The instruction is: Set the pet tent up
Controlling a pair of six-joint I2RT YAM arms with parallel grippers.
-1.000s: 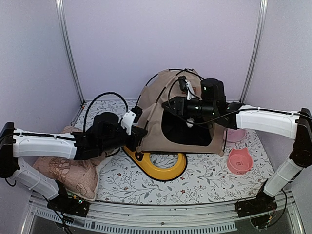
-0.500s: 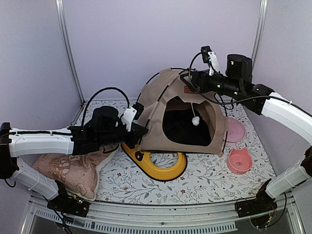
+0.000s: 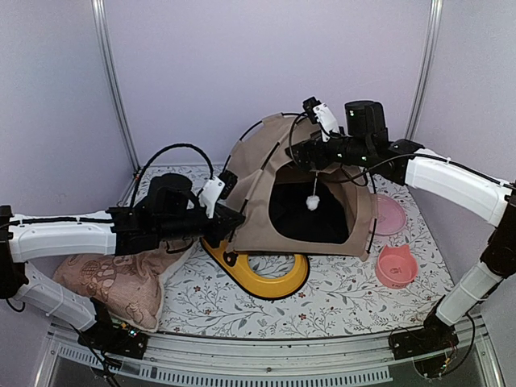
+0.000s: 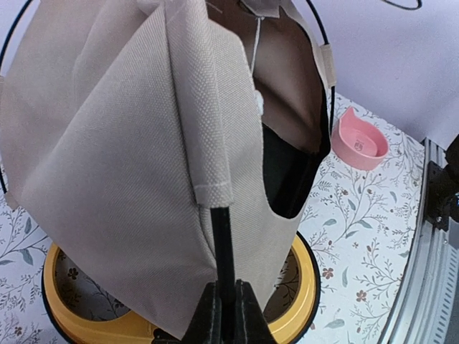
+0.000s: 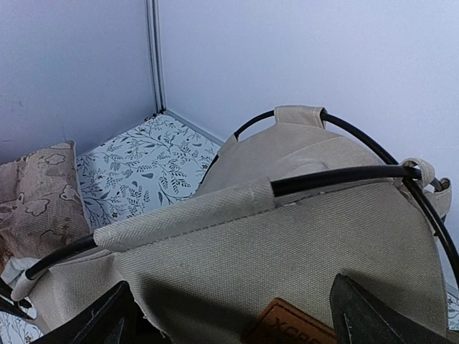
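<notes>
The tan pet tent (image 3: 258, 201) stands upright at the back middle of the table, its dark doorway facing front and its white pompom (image 3: 312, 203) hanging in the opening. My left gripper (image 3: 232, 219) is at the tent's front left corner. In the left wrist view it (image 4: 223, 292) is shut on a thin black pole (image 4: 222, 244) that comes out of the fabric sleeve. My right gripper (image 3: 305, 153) hovers over the tent's top front. Seen from the right wrist, it (image 5: 233, 315) is open wide, straddling the fabric by the brown label (image 5: 287, 328) without pinching it.
A yellow double-bowl tray (image 3: 278, 284) lies under the tent's front left corner. A pinkish cushion (image 3: 113, 278) sits at the near left below my left arm. A pink bowl (image 3: 395, 266) and a pink dish (image 3: 391, 214) stand to the right. Walls close the back and sides.
My right gripper opened wide, lifted out of the doorway to above the tent, then settled lower over the peak. The pompom now hangs free. The left gripper kept its hold on the pole.
</notes>
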